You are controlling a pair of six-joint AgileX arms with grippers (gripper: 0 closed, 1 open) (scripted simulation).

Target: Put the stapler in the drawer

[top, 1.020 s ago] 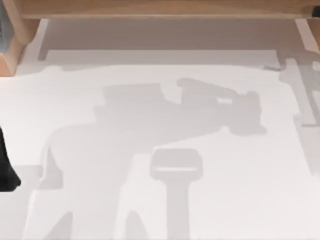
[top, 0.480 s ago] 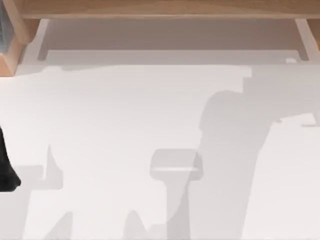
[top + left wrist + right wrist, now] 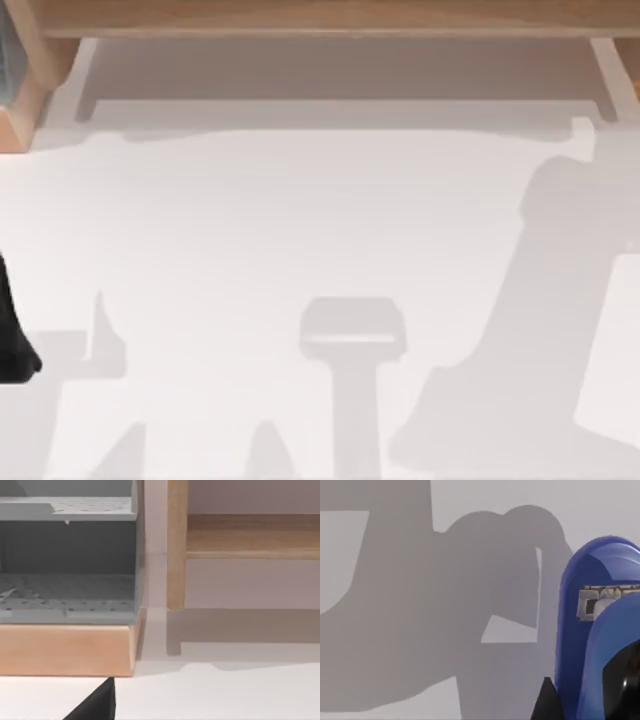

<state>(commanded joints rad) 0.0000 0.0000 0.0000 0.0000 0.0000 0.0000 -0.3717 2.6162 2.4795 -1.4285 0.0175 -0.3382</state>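
1. Filling the right wrist view's edge, the blue stapler [image 3: 600, 630] hangs close above the white table [image 3: 470, 510].
2. The right gripper clasps it.

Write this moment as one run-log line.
stapler: close before right wrist camera, over white table | drawer: none open in view | left arm: parked at left edge
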